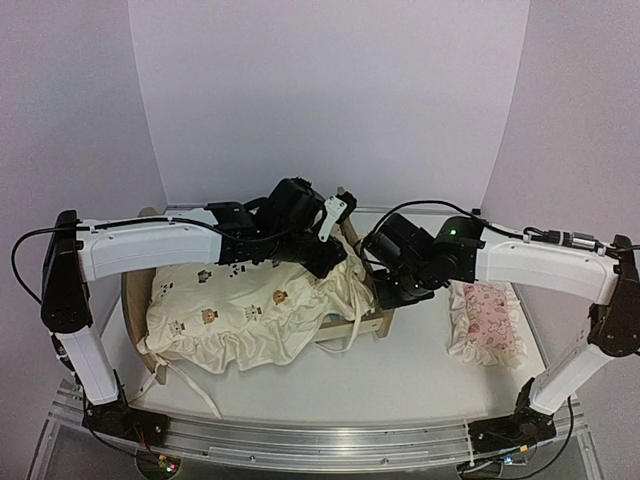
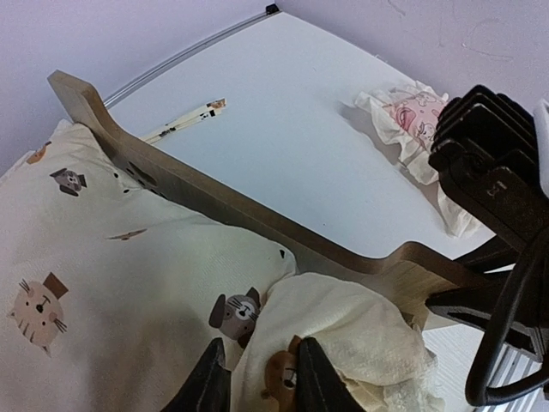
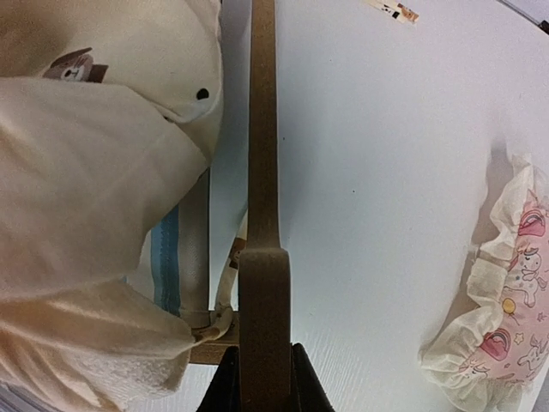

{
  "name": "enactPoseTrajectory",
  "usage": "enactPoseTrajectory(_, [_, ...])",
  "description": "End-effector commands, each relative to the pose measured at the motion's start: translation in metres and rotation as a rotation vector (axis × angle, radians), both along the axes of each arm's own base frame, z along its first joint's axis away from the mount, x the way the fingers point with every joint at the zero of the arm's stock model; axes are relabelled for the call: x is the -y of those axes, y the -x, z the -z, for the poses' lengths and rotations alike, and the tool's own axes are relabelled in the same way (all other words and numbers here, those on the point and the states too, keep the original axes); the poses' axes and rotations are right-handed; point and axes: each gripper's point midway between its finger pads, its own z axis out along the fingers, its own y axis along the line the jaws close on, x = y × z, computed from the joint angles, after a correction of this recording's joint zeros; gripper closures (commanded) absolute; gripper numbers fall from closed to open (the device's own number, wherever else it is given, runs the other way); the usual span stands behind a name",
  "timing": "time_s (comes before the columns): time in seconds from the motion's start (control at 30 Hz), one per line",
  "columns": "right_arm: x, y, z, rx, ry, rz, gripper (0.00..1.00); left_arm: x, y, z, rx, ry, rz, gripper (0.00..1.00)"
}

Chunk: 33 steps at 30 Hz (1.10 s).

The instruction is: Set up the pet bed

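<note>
The pet bed (image 1: 376, 318) is a light-wood frame, mostly covered by the cream animal-print cushion (image 1: 245, 310). Its headboard (image 1: 131, 305) shows at the left. My left gripper (image 1: 327, 258) is opening on a fold of the cushion (image 2: 343, 330) near the footboard (image 2: 257, 221); its fingers (image 2: 208, 384) are letting go of the cloth. My right gripper (image 1: 388, 292) is shut on the footboard's corner (image 3: 263, 257) from the outer side. The blue-and-white striped mattress (image 3: 174, 257) peeks out under the cushion (image 3: 86, 172).
The small pink ruffled pillow (image 1: 486, 320) lies on the table to the right of the bed, and shows in both wrist views (image 2: 403, 112) (image 3: 506, 318). A cushion tie (image 1: 190, 385) trails toward the front edge. Another tie (image 2: 184, 124) lies beyond the footboard.
</note>
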Motion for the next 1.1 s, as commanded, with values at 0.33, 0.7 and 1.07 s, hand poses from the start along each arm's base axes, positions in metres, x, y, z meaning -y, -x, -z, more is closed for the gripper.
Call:
enactPoseTrajectory(0.33, [0.004, -0.032, -0.069, 0.258, 0.068, 0.021, 1.0, -0.007, 0.036, -0.07, 0.023, 0.091, -0.016, 0.21])
enactPoseTrajectory(0.7, [0.011, -0.035, -0.079, 0.293, 0.083, 0.066, 1.0, -0.028, 0.104, -0.074, -0.053, 0.138, 0.064, 0.13])
enactPoseTrajectory(1.07, [0.01, -0.037, -0.085, 0.296, 0.073, 0.088, 1.0, 0.002, 0.196, 0.014, -0.04, 0.124, 0.342, 0.22])
